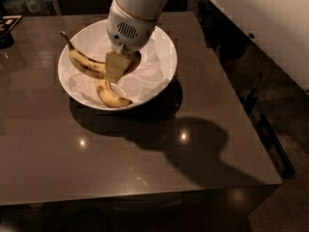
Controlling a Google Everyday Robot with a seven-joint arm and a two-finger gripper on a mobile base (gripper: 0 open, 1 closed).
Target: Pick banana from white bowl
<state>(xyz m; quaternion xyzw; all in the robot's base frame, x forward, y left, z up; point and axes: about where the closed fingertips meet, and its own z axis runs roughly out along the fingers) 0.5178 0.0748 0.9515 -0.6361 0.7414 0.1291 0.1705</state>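
The white bowl [161,47] stands on the dark table, lined with crumpled white paper. My gripper [115,67] reaches down into it from above and is shut on the middle of the banana [87,65], the slim streaked one. Its long dark stem points up and to the left over the bowl's rim, and its browned tip shows to the right of the fingers. The banana looks raised off the paper. A second, paler banana [110,96] lies at the front of the bowl, just below the gripper.
The dark glossy table [145,158] ends at the right and front edges, with floor beyond on the right. A dark object [6,35] sits at the far left edge. The white arm [140,4] comes in from the top over the bowl.
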